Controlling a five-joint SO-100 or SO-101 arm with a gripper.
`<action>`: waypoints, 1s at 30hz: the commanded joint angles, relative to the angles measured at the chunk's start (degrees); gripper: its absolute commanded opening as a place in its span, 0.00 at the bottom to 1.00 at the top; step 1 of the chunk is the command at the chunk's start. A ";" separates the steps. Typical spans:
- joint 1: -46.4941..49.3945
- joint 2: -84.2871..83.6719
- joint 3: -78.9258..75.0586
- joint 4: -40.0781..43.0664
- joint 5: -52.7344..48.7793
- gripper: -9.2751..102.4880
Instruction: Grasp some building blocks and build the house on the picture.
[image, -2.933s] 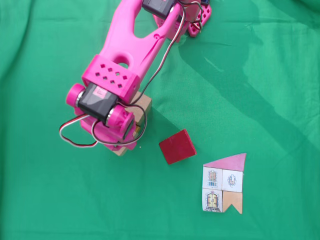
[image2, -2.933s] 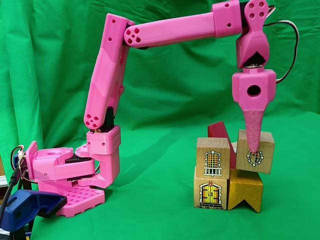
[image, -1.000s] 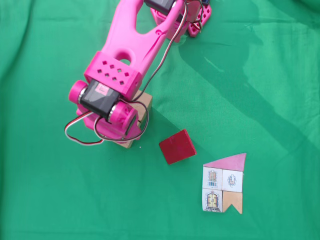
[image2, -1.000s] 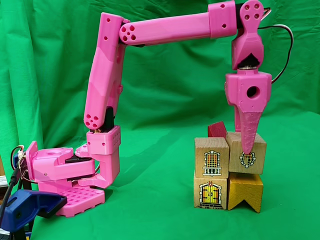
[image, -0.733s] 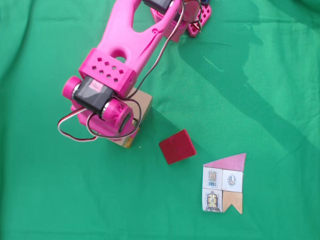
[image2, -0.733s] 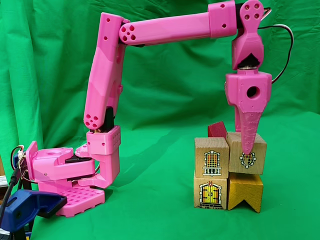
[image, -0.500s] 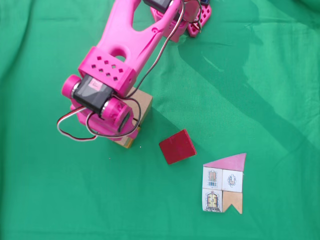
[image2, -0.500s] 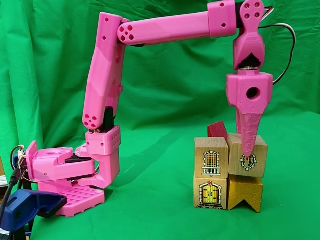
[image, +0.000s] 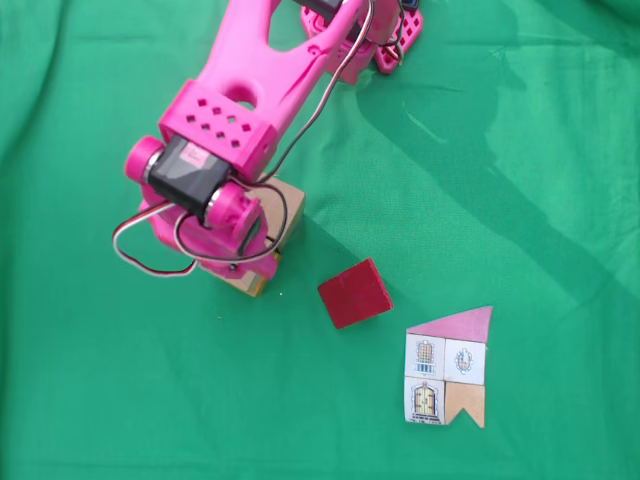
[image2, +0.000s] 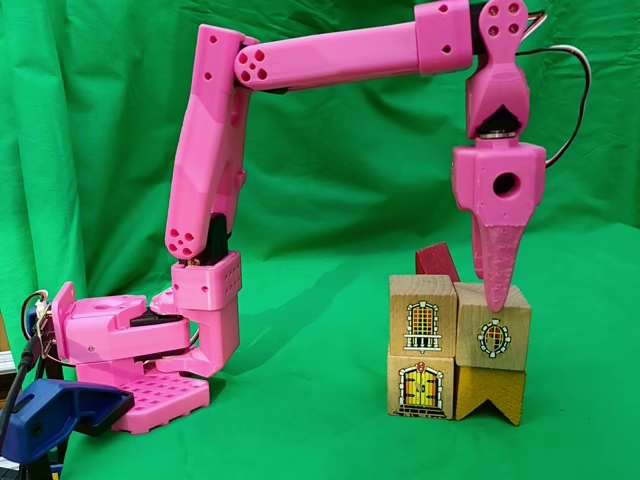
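Lifted slightly since a moment ago, the pink gripper (image2: 494, 300) now sits at the round-window block's (image2: 491, 340) top edge; whether its fingers are parted cannot be told. Only the side-on fixed view shows the two-by-two stack; from above, the red block (image: 354, 293) and paper house (image: 448, 367) lie apart on open green cloth (image: 520, 180).

2x2 stack of blocks (image2: 455, 350) under gripper (image2: 493, 300) in side fixed view. Loose block (image: 354, 293) right of stack in top fixed view; picture (image: 448, 367) lower right, well apart.
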 joint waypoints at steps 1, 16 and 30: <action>-0.18 5.36 -0.97 -0.09 -0.18 0.36; -6.59 13.36 -0.44 -0.79 0.53 0.36; -13.10 12.57 0.09 -0.79 0.62 0.25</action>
